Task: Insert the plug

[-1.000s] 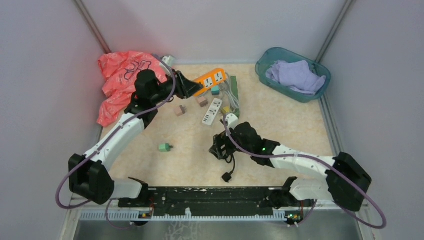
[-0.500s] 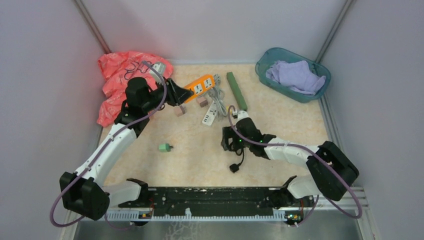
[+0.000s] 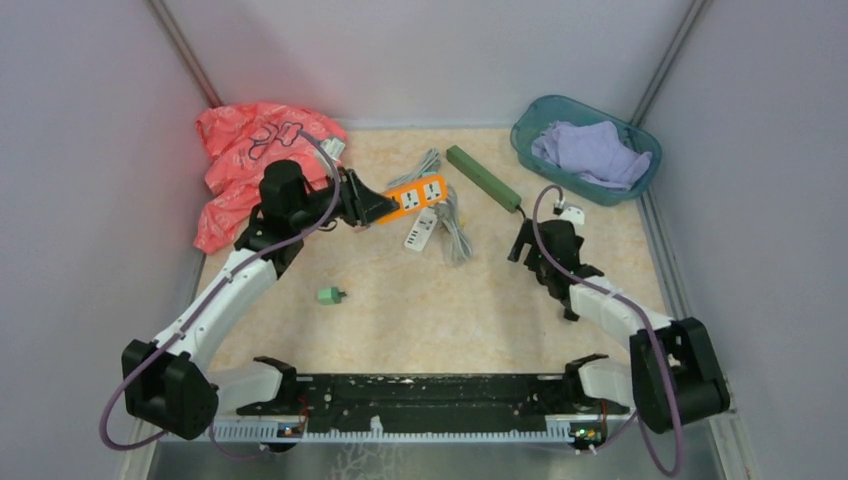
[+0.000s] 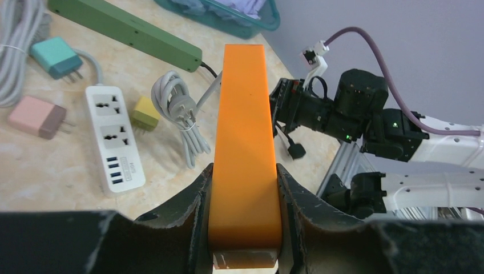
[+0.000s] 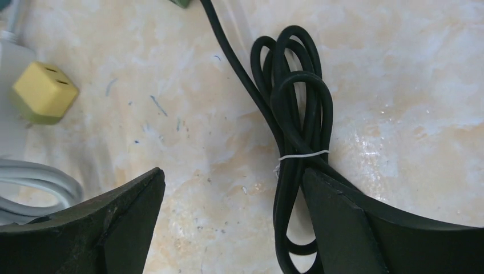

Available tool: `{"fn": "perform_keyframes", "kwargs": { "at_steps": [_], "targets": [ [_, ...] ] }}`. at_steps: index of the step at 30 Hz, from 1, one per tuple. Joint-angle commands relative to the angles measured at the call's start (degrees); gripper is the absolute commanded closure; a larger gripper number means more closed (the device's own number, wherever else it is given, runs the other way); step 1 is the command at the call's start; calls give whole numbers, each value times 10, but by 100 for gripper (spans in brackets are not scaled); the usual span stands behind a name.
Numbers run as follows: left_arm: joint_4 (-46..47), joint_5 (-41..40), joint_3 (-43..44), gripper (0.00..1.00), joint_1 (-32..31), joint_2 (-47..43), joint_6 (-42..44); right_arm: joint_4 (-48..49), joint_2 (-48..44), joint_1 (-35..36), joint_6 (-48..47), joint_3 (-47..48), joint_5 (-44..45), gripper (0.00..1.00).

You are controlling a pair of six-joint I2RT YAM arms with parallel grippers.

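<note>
The right fingers (image 5: 114,222) have swung from mid-bench to the right side and spread wide. The tied black cord (image 5: 299,125) lies on the bench (image 5: 188,142) between them, close against one finger but gripped by neither. Its plug (image 4: 297,151) sits just beside them, so a fresh grasp looks necessary. The left fingers (image 4: 194,211) clamp the orange power strip (image 4: 244,114), raised, its far end pointing to the back right.
</note>
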Motion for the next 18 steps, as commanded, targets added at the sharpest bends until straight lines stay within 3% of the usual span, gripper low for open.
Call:
{"fn": "perform_keyframes", "kwargs": {
  "at_steps": [1,9,18],
  "targets": [
    [89,49,9,100,-29,6,-34,33,-95,-3,-34,-7,-32,10],
    [174,58,3,100,-104,36,-89,2,-238,-3,-84,-10,-96,9],
    [225,47,-87,100,-127,54,-137,-5,-296,-3,-90,-12,-97,9]
  ]
}}
